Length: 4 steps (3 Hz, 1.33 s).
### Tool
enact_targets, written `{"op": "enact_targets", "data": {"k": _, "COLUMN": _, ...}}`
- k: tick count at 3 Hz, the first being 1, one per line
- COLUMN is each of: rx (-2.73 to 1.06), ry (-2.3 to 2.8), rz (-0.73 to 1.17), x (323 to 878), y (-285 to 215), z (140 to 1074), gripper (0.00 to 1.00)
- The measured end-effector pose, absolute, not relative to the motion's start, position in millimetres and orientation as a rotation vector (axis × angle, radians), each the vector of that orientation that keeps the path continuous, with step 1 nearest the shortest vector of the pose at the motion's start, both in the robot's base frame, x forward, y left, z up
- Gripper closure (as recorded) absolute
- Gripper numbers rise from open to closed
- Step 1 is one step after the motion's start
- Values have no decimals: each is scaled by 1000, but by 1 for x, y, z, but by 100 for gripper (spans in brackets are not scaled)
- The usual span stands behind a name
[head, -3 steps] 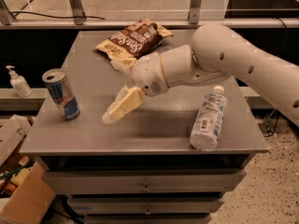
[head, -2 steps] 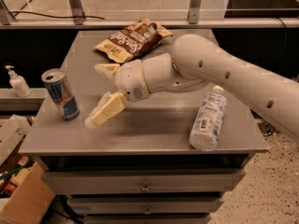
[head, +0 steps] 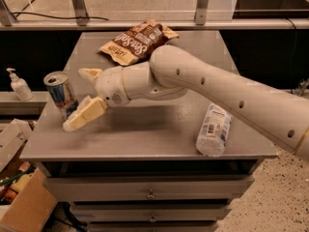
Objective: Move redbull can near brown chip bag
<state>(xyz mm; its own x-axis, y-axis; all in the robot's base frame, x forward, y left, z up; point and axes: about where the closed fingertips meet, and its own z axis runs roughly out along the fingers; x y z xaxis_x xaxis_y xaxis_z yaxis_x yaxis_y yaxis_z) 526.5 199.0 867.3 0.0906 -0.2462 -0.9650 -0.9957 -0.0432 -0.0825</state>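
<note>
Redbull can: upright at left tabletop edge, well apart from brown chip bag.
Gripper: just beside can, jaws apart, apparently lined up for grasp.

redbull can upright, left edge | brown chip bag flat, rear | pincer beside can

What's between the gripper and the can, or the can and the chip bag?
Nothing visible. The open gripper sits right beside the can; only the robot's own arm crosses the line to the bag. The bottle lies well aside.
</note>
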Motion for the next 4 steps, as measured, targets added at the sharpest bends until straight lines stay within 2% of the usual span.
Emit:
{"op": "enact_targets", "data": {"k": 1, "rx": -1417, "ry": 1320, "rz": 1030, "x": 536, "y": 209, "z": 867, "gripper": 17}}
{"op": "enact_targets", "data": {"k": 2, "rx": -1377, "ry": 1338, "rz": 1021, "x": 541, "y": 208, "z": 869, "gripper": 41}}
{"op": "enact_targets", "data": {"k": 3, "rx": -1326, "ry": 1362, "rz": 998, "x": 546, "y": 195, "z": 874, "gripper": 64}}
{"op": "enact_targets", "data": {"k": 4, "rx": -1257, "ry": 1396, "rz": 925, "x": 558, "y": 159, "z": 886, "gripper": 88}}
